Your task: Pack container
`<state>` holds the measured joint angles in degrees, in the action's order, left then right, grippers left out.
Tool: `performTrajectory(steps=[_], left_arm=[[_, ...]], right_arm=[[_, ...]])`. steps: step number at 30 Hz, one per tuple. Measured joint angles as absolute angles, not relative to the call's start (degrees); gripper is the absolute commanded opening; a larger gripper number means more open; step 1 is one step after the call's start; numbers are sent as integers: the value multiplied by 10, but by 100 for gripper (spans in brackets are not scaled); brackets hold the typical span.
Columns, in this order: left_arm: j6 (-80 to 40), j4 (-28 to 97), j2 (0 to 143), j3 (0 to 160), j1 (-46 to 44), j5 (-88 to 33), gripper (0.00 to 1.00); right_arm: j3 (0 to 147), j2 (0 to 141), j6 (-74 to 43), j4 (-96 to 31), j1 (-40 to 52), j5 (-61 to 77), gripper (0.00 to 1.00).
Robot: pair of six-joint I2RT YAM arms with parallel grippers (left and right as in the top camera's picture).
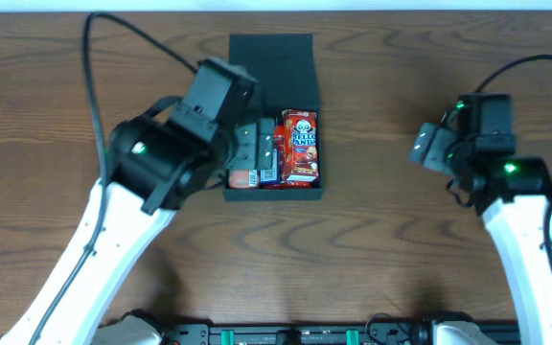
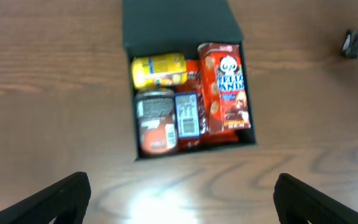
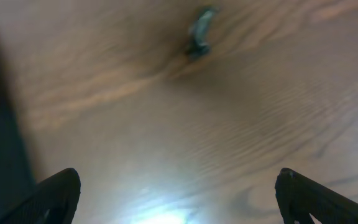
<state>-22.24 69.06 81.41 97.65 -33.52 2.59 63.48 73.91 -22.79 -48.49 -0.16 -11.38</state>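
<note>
Left fingers [image 2: 55, 202] stood wide apart, held nothing, and hung above the left side of the container [image 2: 176, 25]. Right fingers [image 3: 55, 199] were also wide apart and empty, over bare table [image 3: 229, 124] well to its right. Open table lay left, right and in front of the container. It sat mid-table toward the far edge, mouth up. The lid lay flat on the far side, so the long axis ran near-to-far. Inside, packed close: red panda snack box [image 2: 229, 84], yellow packet [image 2: 159, 70], can [image 2: 155, 121], blue packet [image 2: 187, 114].
</note>
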Motion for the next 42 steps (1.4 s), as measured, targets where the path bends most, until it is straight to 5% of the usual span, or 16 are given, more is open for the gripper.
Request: performTrajectory(steps=[9, 42], left_arm=[[-222, 730, 795, 976, -335, 25, 95], [-222, 762, 795, 976, -335, 4, 95]], right_arm=[[717, 938, -232, -406, -39, -71, 99], [859, 1176, -323, -399, -69, -74, 99]])
